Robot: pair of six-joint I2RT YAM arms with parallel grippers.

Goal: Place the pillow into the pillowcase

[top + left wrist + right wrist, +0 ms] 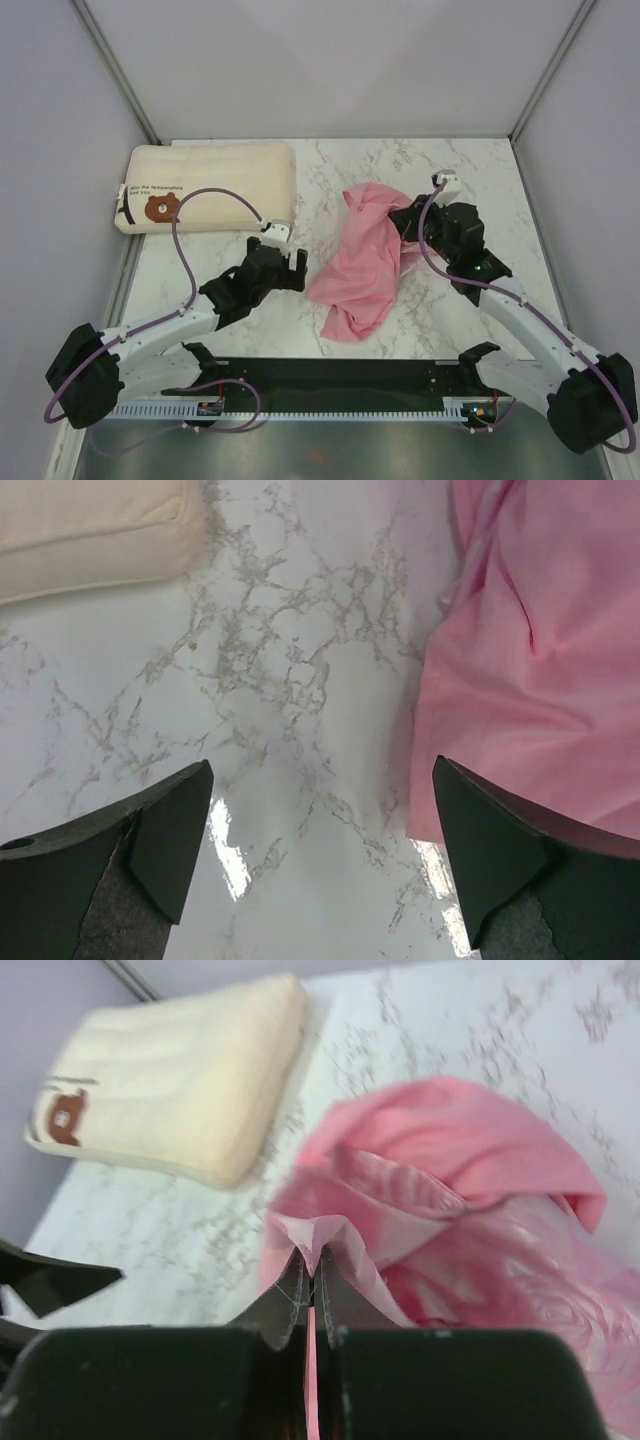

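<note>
Your right tool (310,1260) pinches a fold of the pink pillowcase (362,262) above the marble tabletop (400,160); your left tool (322,775) gapes wide beside it, the pillow (205,185) lying apart.

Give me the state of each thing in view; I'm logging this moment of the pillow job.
pillow: lying flat at the far left corner of the table, bare, untouched
pillowcase: partly lifted off mid-table, empty, one fold pinched
left tool: open, empty, above bare table between pillow and pillowcase
right tool: shut on a fold of the pillowcase
</note>
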